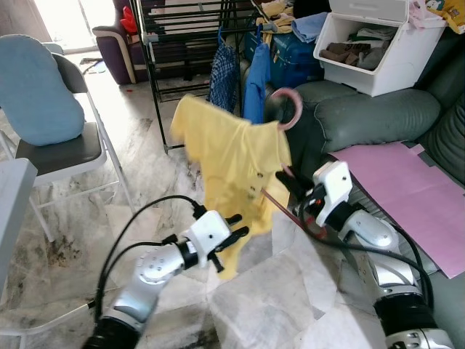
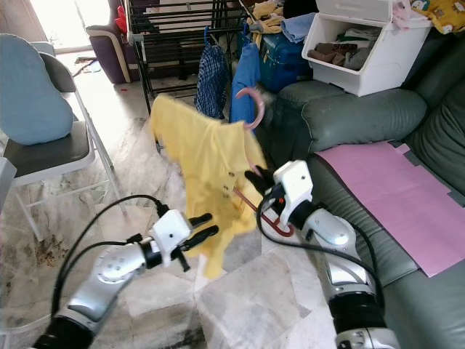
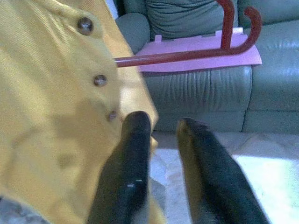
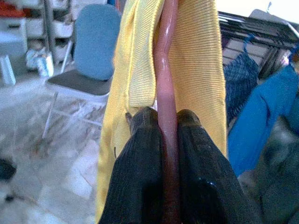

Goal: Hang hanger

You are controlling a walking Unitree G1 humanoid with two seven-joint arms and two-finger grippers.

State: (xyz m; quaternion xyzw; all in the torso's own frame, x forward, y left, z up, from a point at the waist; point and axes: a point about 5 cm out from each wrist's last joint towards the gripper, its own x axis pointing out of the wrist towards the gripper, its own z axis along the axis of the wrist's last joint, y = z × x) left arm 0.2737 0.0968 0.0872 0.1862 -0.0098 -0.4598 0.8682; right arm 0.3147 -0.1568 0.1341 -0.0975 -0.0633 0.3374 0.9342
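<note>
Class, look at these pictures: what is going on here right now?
The right gripper is shut on a pink hanger carrying a yellow shirt, held up in front of a black drying rack where blue clothes already hang. The left gripper, open, sits by the shirt's lower edge. The hanger is not yet on the rack.

From my remote seat: right gripper [image 2: 256, 177] is clamped on the pink hanger [image 2: 251, 109], whose hook curves up above it. A yellow shirt [image 2: 203, 167] drapes from the hanger, spreading out to the gripper's left and sagging below it. The hanger's red lower end [image 2: 276, 225] curls out beneath the right wrist. Left gripper [image 2: 205, 224] sits lower and to the left, fingers parted, tips just beside the shirt's bottom edge. Beyond the hook: a black drying rack [image 2: 156, 36] with a blue garment [image 2: 243, 83] and a checked one [image 2: 209, 80] hanging. Grey sofa [image 2: 363, 116] to the right gripper's right, pink sheet [image 2: 392, 196] lying on it.
</note>
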